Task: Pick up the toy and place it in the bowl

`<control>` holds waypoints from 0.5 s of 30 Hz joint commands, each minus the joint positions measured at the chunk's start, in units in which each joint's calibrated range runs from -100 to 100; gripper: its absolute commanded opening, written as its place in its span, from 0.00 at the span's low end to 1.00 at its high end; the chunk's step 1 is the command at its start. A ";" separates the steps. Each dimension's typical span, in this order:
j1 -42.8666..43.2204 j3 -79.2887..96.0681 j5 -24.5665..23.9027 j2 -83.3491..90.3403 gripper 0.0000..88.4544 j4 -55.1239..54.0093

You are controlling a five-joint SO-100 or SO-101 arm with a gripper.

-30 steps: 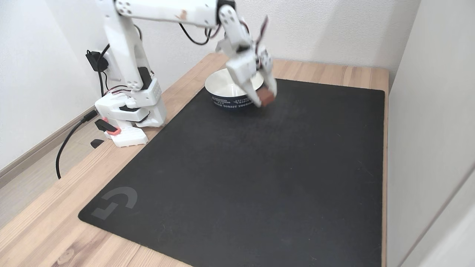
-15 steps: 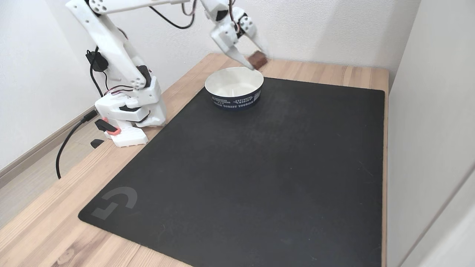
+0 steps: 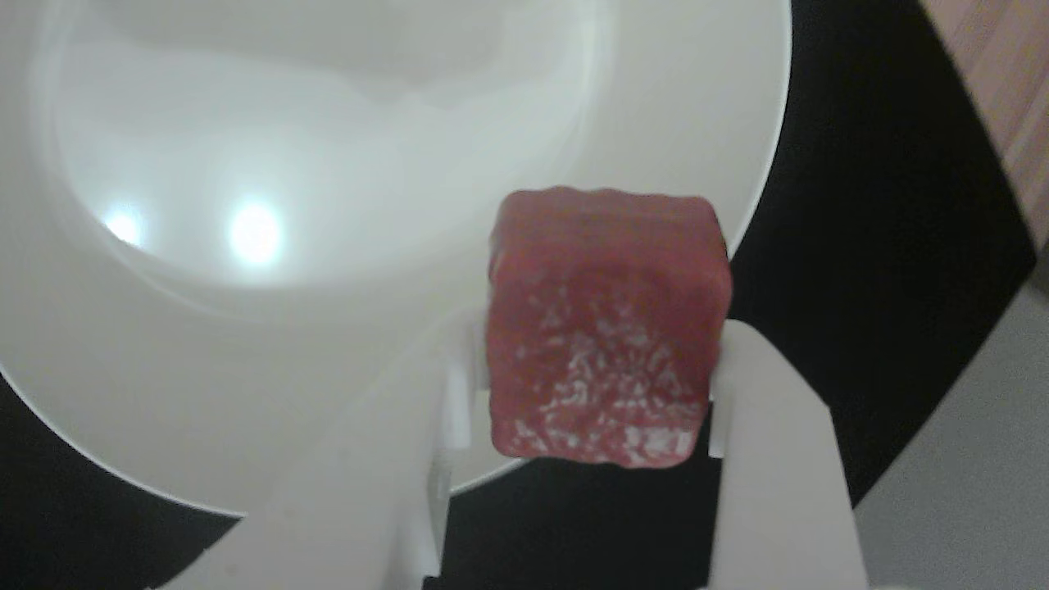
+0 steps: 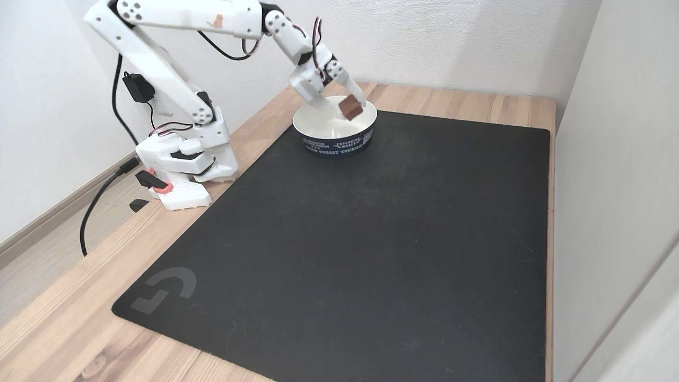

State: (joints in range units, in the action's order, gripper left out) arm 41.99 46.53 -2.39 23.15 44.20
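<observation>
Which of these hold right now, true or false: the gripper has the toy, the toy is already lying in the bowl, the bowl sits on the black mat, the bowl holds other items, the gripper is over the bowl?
1. The gripper is shut on the toy. True.
2. The toy is lying on the bowl's floor. False: it is held between the fingers above the bowl.
3. The bowl sits on the black mat. True.
4. The bowl holds other items. False: the inside that shows is bare white.
5. The gripper is over the bowl's opening. True, near its rim.
</observation>
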 commanded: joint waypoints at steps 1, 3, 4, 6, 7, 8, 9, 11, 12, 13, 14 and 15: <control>0.21 1.74 -0.16 2.15 0.03 -1.18; 0.21 1.92 -0.16 2.15 0.03 -1.18; 0.21 1.92 -0.16 2.15 0.03 -1.18; 0.21 1.92 -0.16 2.15 0.03 -1.18; 0.21 1.92 -0.16 2.15 0.04 -1.01; 0.21 1.92 -0.22 2.15 0.04 -0.84; 0.29 1.92 -0.42 2.15 0.06 -0.67; 0.46 1.92 -1.00 2.15 0.13 -0.42; 0.71 1.92 -1.05 2.15 0.26 -0.42; 0.71 1.92 -1.05 2.15 0.29 -0.42; 0.71 1.92 -1.05 2.15 0.33 -0.42; 0.71 1.92 -1.05 2.15 0.34 -0.42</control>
State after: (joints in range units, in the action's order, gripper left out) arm 42.57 48.61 -3.17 23.31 44.03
